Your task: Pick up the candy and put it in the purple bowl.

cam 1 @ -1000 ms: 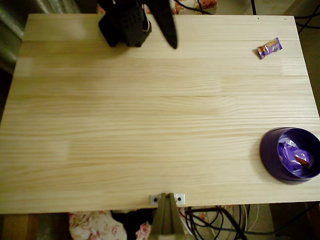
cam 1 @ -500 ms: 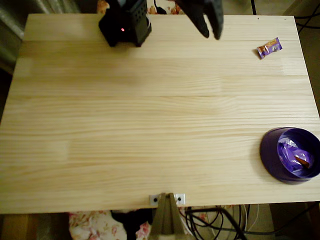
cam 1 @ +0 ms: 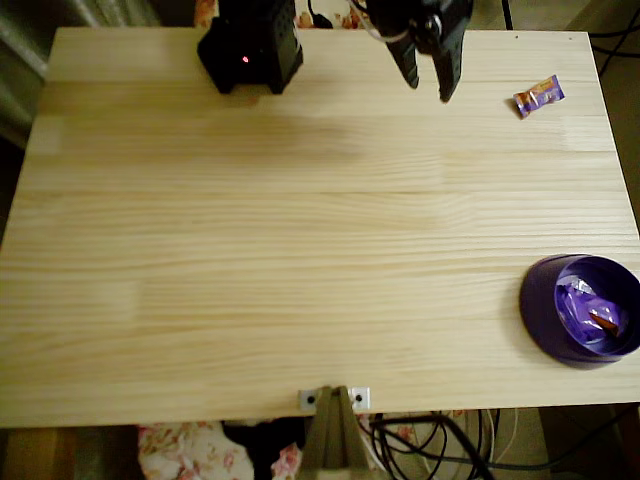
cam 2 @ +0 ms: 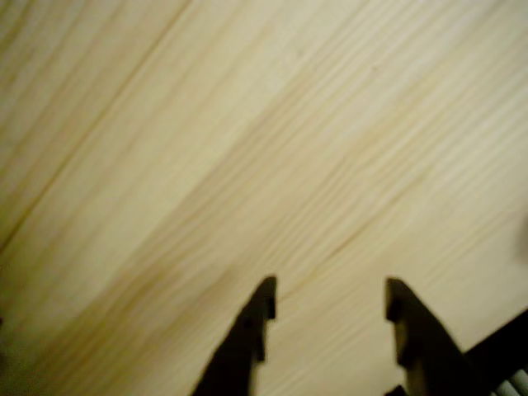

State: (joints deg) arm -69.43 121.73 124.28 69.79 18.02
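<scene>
In the overhead view the candy (cam 1: 539,96) lies flat on the wooden worktop (cam 1: 300,250) near its top right corner. The end effector (cam 1: 430,88) hangs over the top edge of the worktop, to the left of the candy and apart from it, with bare wood between them. Its two dark fingers (cam 1: 409,66) point down in the picture and stand apart, with nothing held between them. The wrist view shows the same: the end effector (cam 2: 330,299) has a clear gap between its tips and only wood grain under it.

The purple bowl (cam 1: 534,300) sits at the right edge of the worktop, well below the candy. Inside it lies a crumpled purple wrapper (cam 1: 590,312) with a small red-orange spot.

Compared with one second ago, the end effector has moved to the right along the top edge, closer to the candy. The candy and the bowl have not shifted.

The arm's black base (cam 1: 250,45) is cut off by the top border. The bowl's right side is cut by the picture edge. The wrist view is blurred.
</scene>
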